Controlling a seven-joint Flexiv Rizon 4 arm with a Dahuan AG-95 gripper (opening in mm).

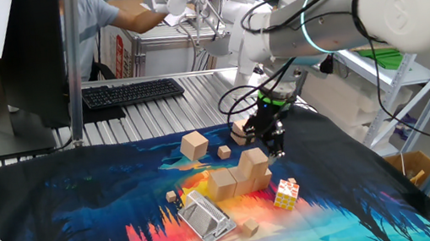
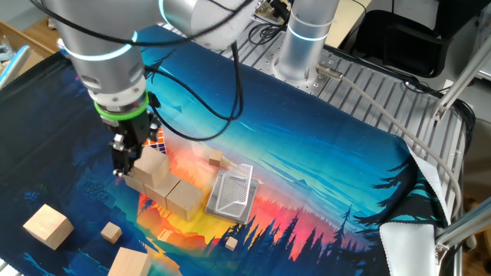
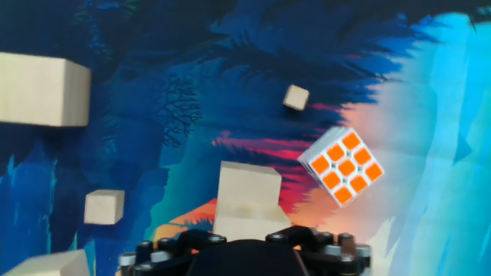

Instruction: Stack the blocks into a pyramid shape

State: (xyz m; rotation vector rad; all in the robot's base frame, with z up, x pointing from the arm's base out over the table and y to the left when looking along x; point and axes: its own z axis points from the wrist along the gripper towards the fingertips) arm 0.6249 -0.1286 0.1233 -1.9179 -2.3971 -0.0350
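colourful forest-print cloth covers the table. one fixed view: gripper hovers over the stacked blocks, fingers spread, holding nothing. other fixed view: loose block lies apart. hand view: top block sits below, puzzle cube beside it.

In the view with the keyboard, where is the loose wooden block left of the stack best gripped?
Probably from straight above, closing on two opposite side faces of the wooden block. It lies flat with free cloth around it, and its flat parallel sides suit a pinch.
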